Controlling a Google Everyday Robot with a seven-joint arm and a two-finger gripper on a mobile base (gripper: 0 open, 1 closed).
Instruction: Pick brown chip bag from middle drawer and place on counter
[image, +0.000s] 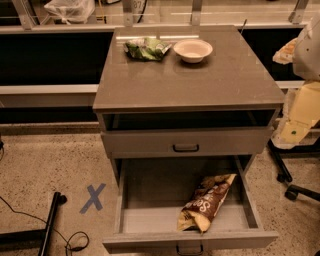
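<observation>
Middle drawer stands open at 6 o'clock of the counter. Brown chip bag lies inside it toward 4 o'clock, its lower end near the front wall. Gripper hangs at 3 o'clock beside the counter, well apart from the bag; open or closed, cannot tell. Green bag and bowl sit at 12 o'clock on the counter.
</observation>
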